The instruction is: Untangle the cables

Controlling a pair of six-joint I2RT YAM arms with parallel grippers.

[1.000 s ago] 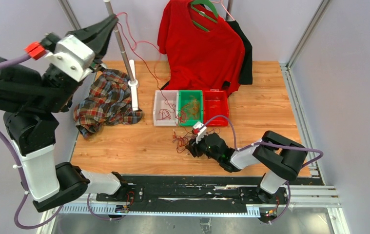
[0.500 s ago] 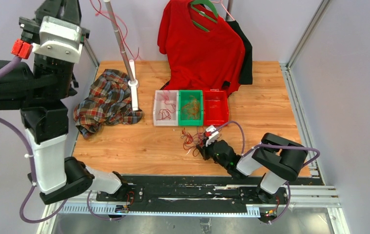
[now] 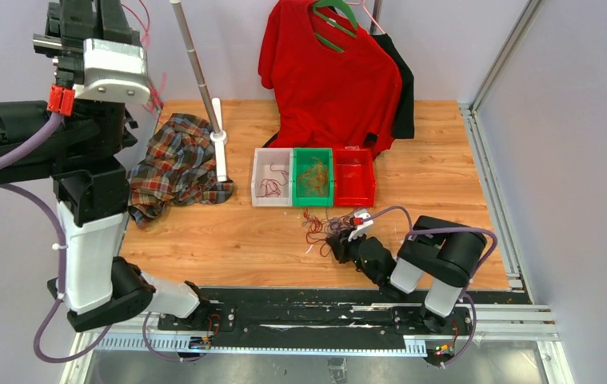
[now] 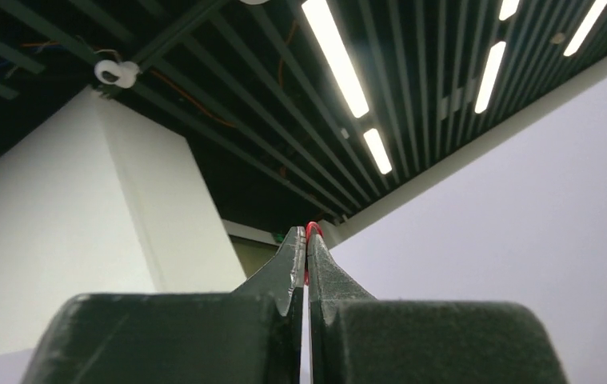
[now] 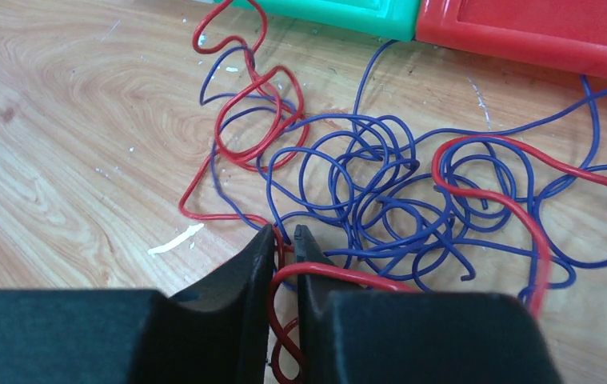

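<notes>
My right gripper is slightly open around the cables (image 5: 380, 200), just before the green bin (image 5: 332, 14); left gripper (image 4: 307, 244) clamped on a red strand (image 4: 313, 226), high leftward.

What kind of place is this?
Probably a robot test lab: a wooden table walled by grey panels, two black-and-white robot arms bolted at its near edge, and strip lights on a dark slatted ceiling.

No readable writing in any view.
We find no legible text, label, brand, number or sign on any surface.
</notes>
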